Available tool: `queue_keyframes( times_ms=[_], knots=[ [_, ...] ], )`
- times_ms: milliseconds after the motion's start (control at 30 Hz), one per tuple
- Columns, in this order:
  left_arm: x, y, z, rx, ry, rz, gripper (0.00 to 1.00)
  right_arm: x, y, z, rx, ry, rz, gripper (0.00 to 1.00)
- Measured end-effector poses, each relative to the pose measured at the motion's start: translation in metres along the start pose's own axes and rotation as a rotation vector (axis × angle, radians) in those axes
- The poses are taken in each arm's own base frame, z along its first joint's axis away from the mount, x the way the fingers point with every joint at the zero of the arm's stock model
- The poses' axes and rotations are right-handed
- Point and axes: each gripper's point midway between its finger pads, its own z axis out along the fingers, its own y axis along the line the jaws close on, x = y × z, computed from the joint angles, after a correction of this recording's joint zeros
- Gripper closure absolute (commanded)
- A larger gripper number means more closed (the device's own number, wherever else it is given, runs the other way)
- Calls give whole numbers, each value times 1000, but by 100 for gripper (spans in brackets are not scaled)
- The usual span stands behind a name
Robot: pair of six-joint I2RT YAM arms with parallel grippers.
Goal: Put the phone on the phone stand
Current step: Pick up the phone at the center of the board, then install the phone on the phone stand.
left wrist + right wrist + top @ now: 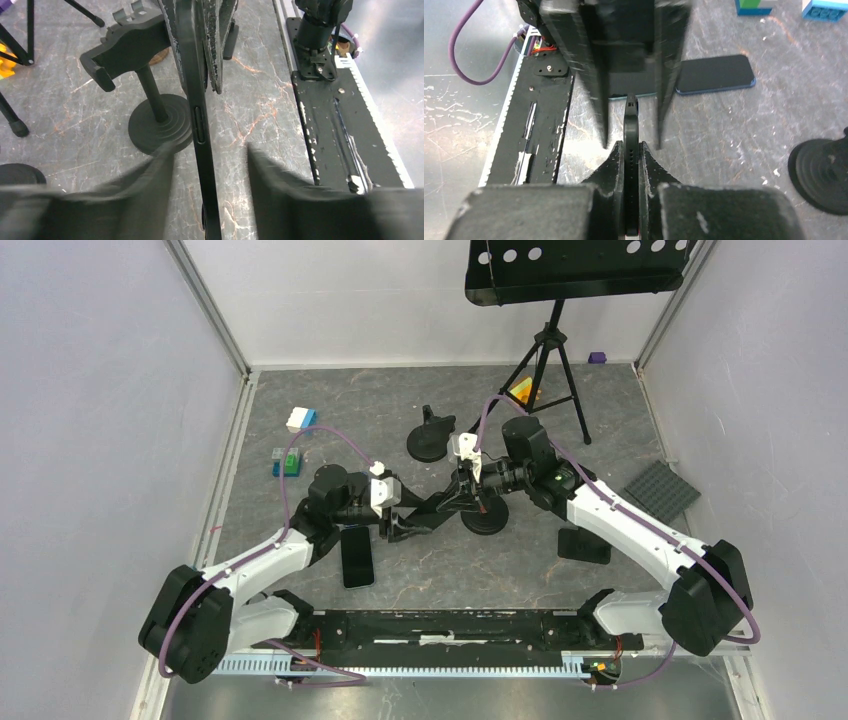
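Observation:
A black phone (441, 504) hangs edge-up over the table between my two grippers. My right gripper (631, 148) is shut on one end, its pads pressed flat against both faces of the phone (631, 125). My left gripper (210, 148) is open around the other end, with bare table showing on each side of the phone (199, 120). A black phone stand (131, 46) with a round base (485, 518) stands just beside and below the phone, under the right gripper (468, 488). The left gripper (408, 520) sits to its left.
A second phone (357, 555) with a blue edge lies flat by the left arm. Another black stand (430, 436) is farther back, a dark flat object (583, 545) sits under the right arm, a tripod (548, 360) is behind, and toy bricks (292, 445) lie at the left.

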Motion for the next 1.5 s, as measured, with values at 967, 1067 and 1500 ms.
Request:
queue_keyframes(
  times_ms=[967, 1067, 1500],
  knots=[
    [-38, 71, 24, -113, 97, 43, 5, -23, -5, -67, 183, 206, -190, 100],
    [-39, 73, 22, -121, 105, 44, 3, -26, -9, -65, 172, 226, -167, 100],
    [-35, 83, 9, -188, 190, 89, 0, -23, -26, -55, 148, 316, -81, 100]
  ],
)
